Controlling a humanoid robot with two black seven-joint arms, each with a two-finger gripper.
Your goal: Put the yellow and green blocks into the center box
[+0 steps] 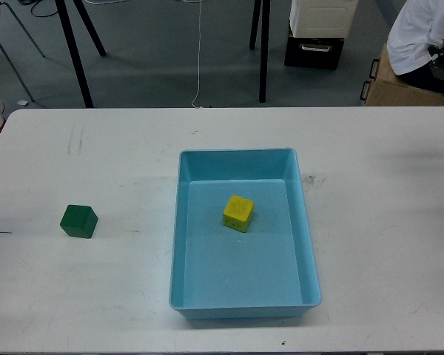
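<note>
Light blue plastic tray closest, holding small yellow cube on its floor. Dark green cube sitting well left on white table. Grippers out of view, can't tell their state.

The white flat surface runs out of frame at the left, right and bottom edges. Behind it, a person in a white shirt is cut off by the top-right corner; the black stand legs lose their tops.
</note>
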